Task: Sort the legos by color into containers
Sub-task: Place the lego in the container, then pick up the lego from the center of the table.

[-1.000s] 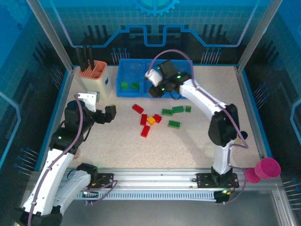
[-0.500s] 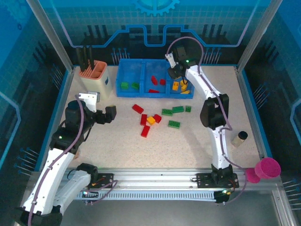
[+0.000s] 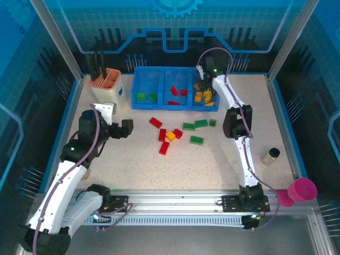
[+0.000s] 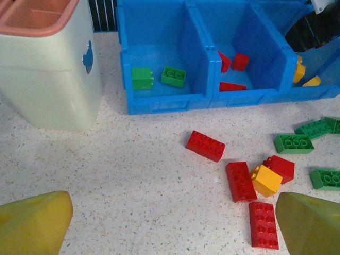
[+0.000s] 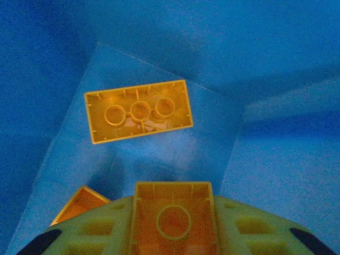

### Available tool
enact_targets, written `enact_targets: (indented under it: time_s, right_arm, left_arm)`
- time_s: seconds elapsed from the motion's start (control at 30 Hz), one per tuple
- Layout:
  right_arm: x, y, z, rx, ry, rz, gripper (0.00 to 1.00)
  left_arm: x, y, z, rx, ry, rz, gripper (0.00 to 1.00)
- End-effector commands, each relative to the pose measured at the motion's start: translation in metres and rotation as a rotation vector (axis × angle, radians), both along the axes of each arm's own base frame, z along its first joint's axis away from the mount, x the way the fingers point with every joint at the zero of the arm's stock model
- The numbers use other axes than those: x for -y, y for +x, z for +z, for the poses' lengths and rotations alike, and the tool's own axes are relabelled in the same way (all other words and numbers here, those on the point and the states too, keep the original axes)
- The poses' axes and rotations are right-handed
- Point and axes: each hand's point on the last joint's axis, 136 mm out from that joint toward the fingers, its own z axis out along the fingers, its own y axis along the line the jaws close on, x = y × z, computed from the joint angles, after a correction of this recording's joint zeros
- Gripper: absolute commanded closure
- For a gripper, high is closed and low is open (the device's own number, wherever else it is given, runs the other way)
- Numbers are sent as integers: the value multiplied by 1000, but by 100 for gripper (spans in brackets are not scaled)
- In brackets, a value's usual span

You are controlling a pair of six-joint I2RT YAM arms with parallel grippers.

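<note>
- Right gripper (image 3: 203,85) is down in the right compartment (image 3: 205,105) of the low rectangular blue plastic tray (image 3: 150,105). In the right wrist view its fingers (image 5: 95,234) press on both sides of a small square orange-yellow plastic brick (image 5: 172,223), which shows its hollow underside.
- On the floor of this compartment lies a longer orange-yellow brick (image 5: 139,111), also upside down.
- Left gripper (image 4: 170,228) hangs over the speckled table (image 4: 133,175) with its yellow fingertips (image 4: 34,223) wide apart and nothing between them.
- Two green bricks (image 4: 142,78) lie in the left compartment (image 4: 154,26), and three red bricks (image 4: 240,61) lie in the middle compartment (image 4: 249,26).
- In front of the tray, four red bricks (image 4: 205,145), a loose orange-yellow brick (image 4: 266,180) and four green bricks (image 4: 294,143) lie on the table. The loose orange-yellow brick touches two of the red ones.
- A beige holder with a pink rim (image 4: 48,79) stands just left of the tray.
</note>
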Motion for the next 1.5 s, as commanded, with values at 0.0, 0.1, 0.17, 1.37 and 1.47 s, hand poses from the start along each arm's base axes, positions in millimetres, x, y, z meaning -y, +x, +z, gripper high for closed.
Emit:
enact_targets:
  time_s: [0.0,0.1,0.17,1.37,1.47]
  right_arm:
    - [-4,5,-2,12,7,-2,62]
    - [-5,5,0,16,14,3,57]
    - [-7,4,7,24,22,8,55]
    - [-189,-305,14,-487,444,-74,48]
    - [-193,-319,0,-516,414,-74,48]
  left_arm:
    - [2,1,7,16,4,-29,1]
    - [3,3,5,11,4,-29,1]
    - [4,4,3,3,-1,-34,1]
    - [16,-8,21,59,-80,-85,1]
    - [17,-8,22,63,-87,-90,1]
